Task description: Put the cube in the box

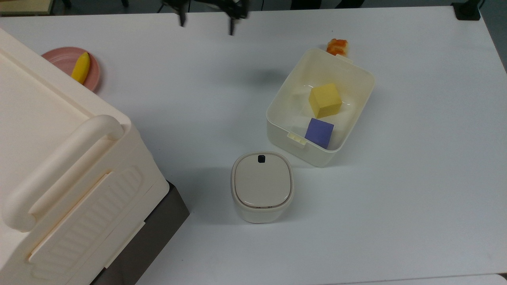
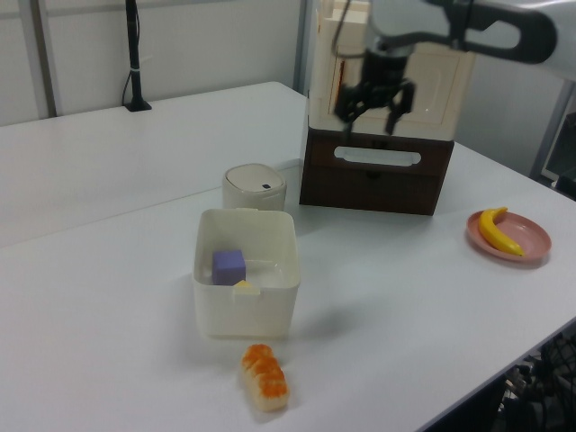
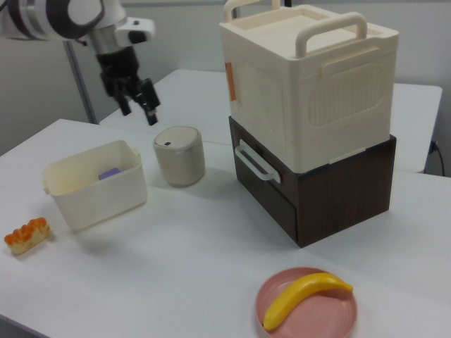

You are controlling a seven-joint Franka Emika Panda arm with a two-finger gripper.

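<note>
Cube (image 1: 325, 100) sits inside the box (image 1: 356, 113), well apart from the tool (image 1: 206, 21) and below it, next to a purple-blue block (image 1: 319, 132). From the top view its whole yellow upper face shows; from the left view just a yellow corner (image 2: 243, 283) peeks over the box's (image 2: 243, 310) near wall, and from the right view the box (image 3: 95, 193) wall hides it, with a sliver of the block (image 3: 109, 173) showing. The tool (image 2: 373, 108) hangs in the air above the table (image 1: 396, 198), fingers spread wide and holding nothing, touching nothing. In the right view the tool (image 3: 137, 102) is raised above a small lidded bin (image 3: 180, 155).
</note>
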